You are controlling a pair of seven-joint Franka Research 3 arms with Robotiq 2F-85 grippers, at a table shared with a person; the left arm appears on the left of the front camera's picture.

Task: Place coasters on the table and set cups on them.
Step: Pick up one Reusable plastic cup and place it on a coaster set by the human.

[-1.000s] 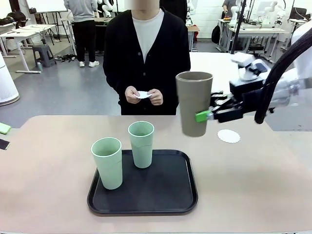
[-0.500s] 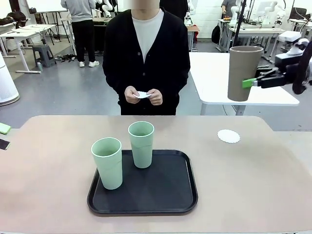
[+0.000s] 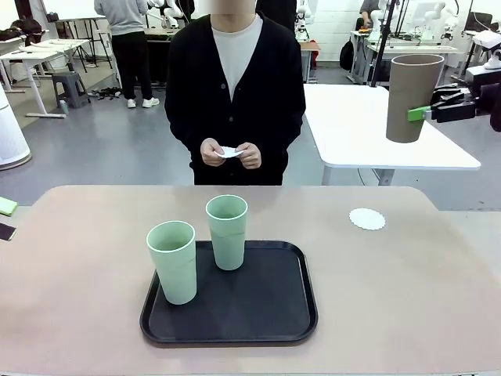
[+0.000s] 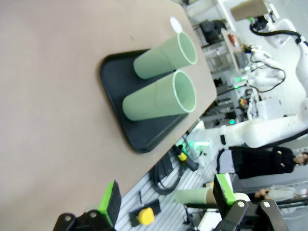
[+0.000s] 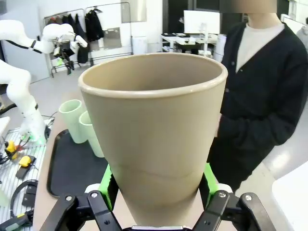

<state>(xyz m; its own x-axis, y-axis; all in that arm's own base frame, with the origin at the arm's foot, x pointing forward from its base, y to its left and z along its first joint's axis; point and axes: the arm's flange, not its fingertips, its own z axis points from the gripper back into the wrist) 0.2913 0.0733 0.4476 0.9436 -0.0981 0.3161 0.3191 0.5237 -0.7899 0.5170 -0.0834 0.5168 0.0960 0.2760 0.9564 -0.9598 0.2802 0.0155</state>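
**Brown cup held aloft; one coaster on the table**

Front view: The right gripper (image 3: pixel 423 113) is clamped on the brown cup (image 3: pixel 412 94), holding it upright in the air at the far right, high above the table (image 3: pixel 78 258) and off beyond its far edge. One coaster (image 3: pixel 367 218) lies flat on the table's far right part with nothing on it. Two green cups (image 3: pixel 174 261) stand upright on a black tray (image 3: pixel 231 337) near the middle, one at the tray's left edge, the other farther back. Across the table a person holds a second coaster (image 3: pixel 229 152) between both hands (image 3: pixel 250 156) at waist height.

Left wrist view: The left gripper (image 4: pixel 167 197) is open, its green pads (image 4: pixel 110 202) wide apart and nothing between them, out past the table's edge. The green cups (image 4: pixel 159 96) and tray (image 4: pixel 144 137) show beyond it, the coaster (image 4: pixel 176 21) farther off, and the brown cup (image 4: pixel 248 8) in the distance.

Right wrist view: The brown cup (image 5: pixel 154 134) sits between the right gripper's (image 5: pixel 156 190) pads (image 5: pixel 107 185), gripped low on its body, mouth up. The green cups (image 5: pixel 72 120) and tray (image 5: pixel 67 168) lie below at the left.
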